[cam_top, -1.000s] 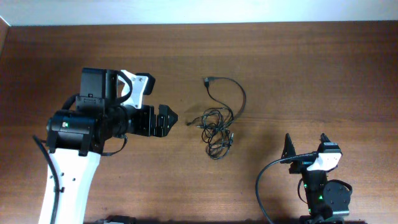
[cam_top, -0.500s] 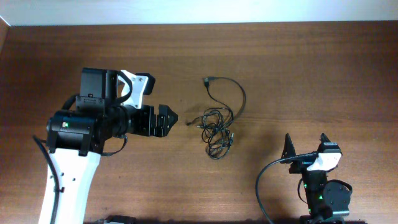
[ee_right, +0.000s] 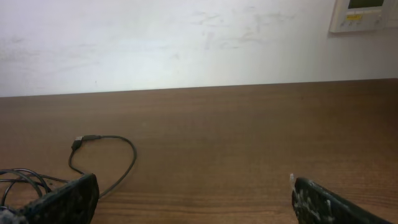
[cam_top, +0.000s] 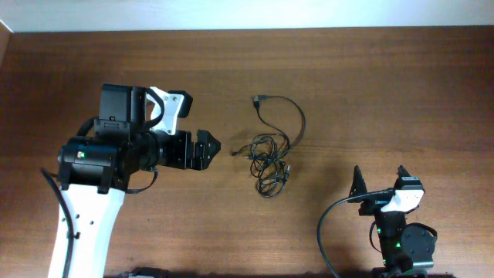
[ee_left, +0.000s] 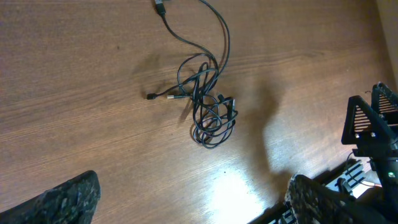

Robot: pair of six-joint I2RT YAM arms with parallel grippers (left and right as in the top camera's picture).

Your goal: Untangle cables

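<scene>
Two tools are seen wide open and empty. The cables (cam_top: 268, 158) are bunched mid-table (cam_top: 401, 85), stretched near-to-far, just right of the left tool (cam_top: 207, 147); the right tool (cam_top: 380, 182) is farther off.

In the right wrist view the cables (ee_right: 134, 157) ran off the left edge and behind a finger (ee_right: 65, 199) of the right gripper (ee_right: 193, 186). Inside the tangle the cords were too thin and crowded to count. The wall panel (ee_right: 364, 14) was cropped by the top edge, its display unreadable.
</scene>
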